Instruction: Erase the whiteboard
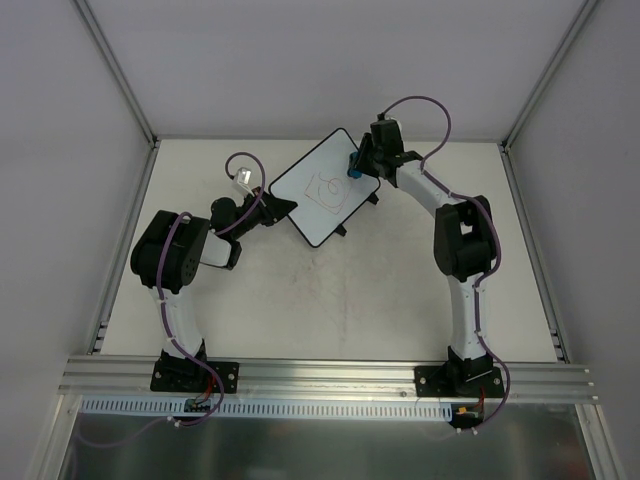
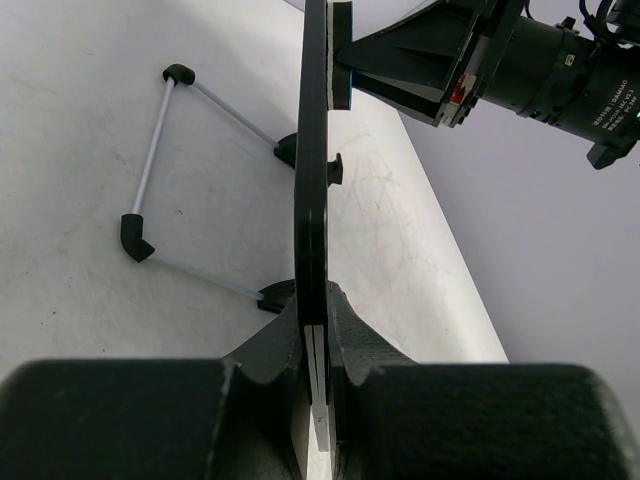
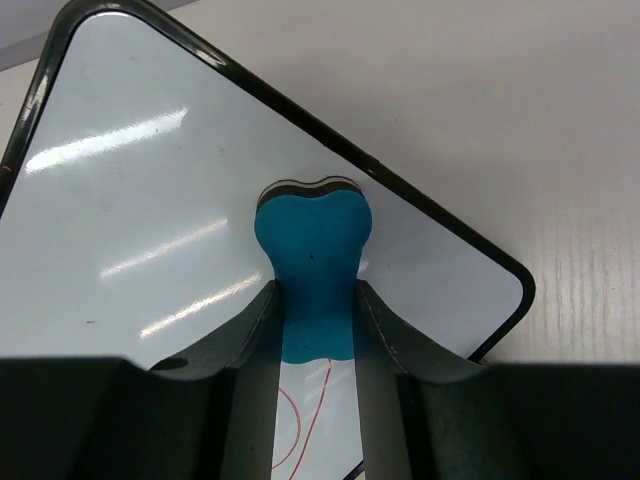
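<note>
Table (image 1: pixel 300 300): a pale, scuffed top walled in on three sides, and all the action sits toward the far middle.
Whiteboard (image 1: pixel 312 215): it lies at the far centre of the table, turned cornerwise between the two arms, with one end offered to each claw.
Handling: it reads as light and stiff, a thin rigid panel. That glossy face looks slippery, so a wipe would likely skate the board about unless it is braced.
Where to hold: the framed edge is the spot, clear of the writing face, and that is where the bracing claw sits.
Look: the face is white and shiny with streaks of glare, inside a thin black frame with rounded corners. Edge-on from the left wrist it is just a slim dark blade.
Stand (image 2: pixel 155 150): silver rods with black elbows fold out from the board's back. Whether they bear on the table cannot be told.
Left gripper (image 2: pixel 318 335): it is clamped tight on the board's near-left edge, with a finger on each side of the frame.
Right gripper (image 3: pixel 315 300): it is closed around the eraser, over the board's far-right corner.
Eraser (image 3: pixel 312 235): a small blue block, soft-looking and pinched at the waist by the jaws. Its felt underside appears pressed to the face near the corner.
Red scribble (image 1: pixel 325 190): a thin looping line mid-board, unwiped, so the erasing looks barely begun.
</note>
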Robot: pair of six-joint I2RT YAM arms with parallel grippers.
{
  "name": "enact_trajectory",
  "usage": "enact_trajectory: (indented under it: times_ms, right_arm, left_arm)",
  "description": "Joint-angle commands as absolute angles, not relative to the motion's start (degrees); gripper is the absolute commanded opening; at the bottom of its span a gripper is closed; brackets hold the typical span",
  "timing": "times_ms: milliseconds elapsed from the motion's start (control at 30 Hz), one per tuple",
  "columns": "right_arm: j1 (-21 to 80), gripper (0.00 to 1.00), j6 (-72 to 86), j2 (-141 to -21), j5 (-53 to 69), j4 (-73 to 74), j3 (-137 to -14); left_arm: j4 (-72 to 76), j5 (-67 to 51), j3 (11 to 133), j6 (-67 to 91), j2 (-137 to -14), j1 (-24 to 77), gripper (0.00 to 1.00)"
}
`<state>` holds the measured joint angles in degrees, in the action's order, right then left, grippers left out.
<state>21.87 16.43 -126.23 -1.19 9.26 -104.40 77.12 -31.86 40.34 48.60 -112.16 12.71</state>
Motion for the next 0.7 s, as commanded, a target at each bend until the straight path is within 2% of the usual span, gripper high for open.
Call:
enact_trajectory:
  times_ms: [0,333,667]
  right_arm:
    - [22.9,0.00,17.4,-127.7,1.6,10.9,-104.1]
    - [28.7,0.00,6.4,-123.7,1.6,7.5,-101.9]
    - [33.7,0.00,-2.9,-123.0,9.4,5.5,-101.5]
  left_arm:
    - [96.3,-34.3,38.8,44.6,-112.0,13.5,0.00]
    - [96.3,-34.8,39.4,45.3,-112.3,13.6,0.00]
    - [96.3,-34.7,39.4,45.4,-112.4,13.7,0.00]
